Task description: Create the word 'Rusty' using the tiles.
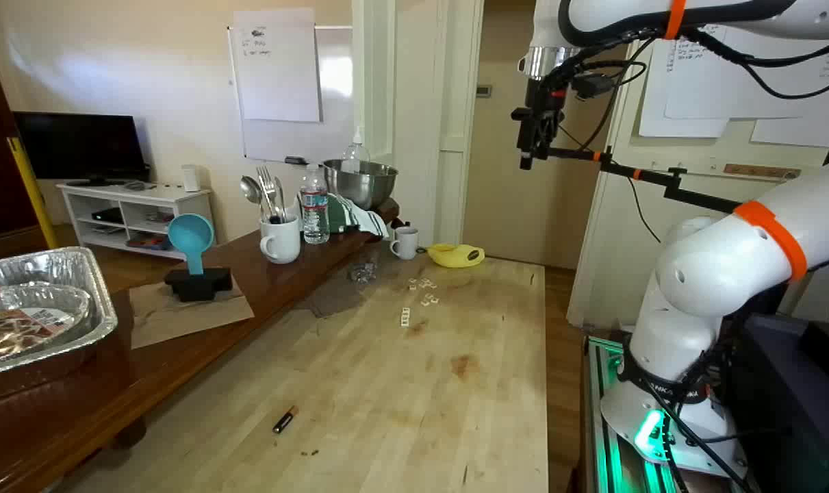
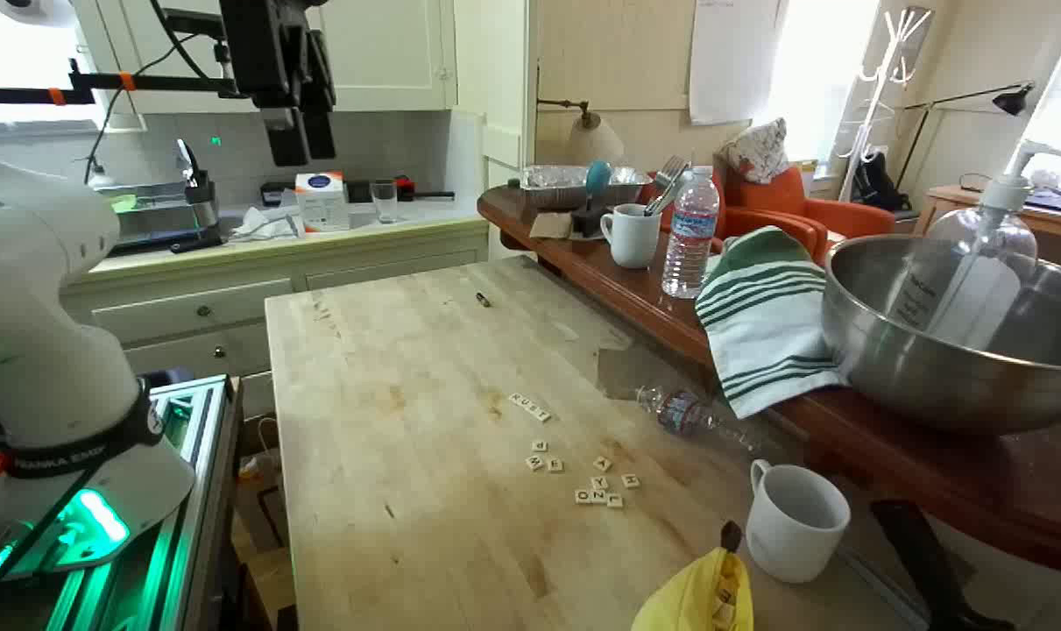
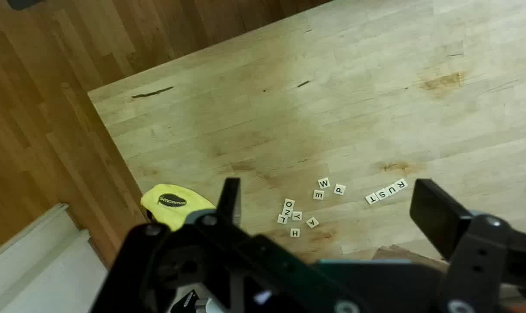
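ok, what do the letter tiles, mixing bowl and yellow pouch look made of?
Letter tiles: probably hard plastic, off-white, with crisp edges and dark letters; finish unclear at this size.
Mixing bowl: likely stainless steel, satin to shiny, grey with soft reflections.
Yellow pouch: seemingly fabric, matte, with soft-looking creases.

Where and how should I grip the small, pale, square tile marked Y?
Come straight down on the pale, square Y tile, probably pinching its upper and lower edges as the wrist view shows them. It lies flat, and its left edge sits close to the pale, square N tile, leaving little finger room. Mind the pale, square H tile just past the lower edge.
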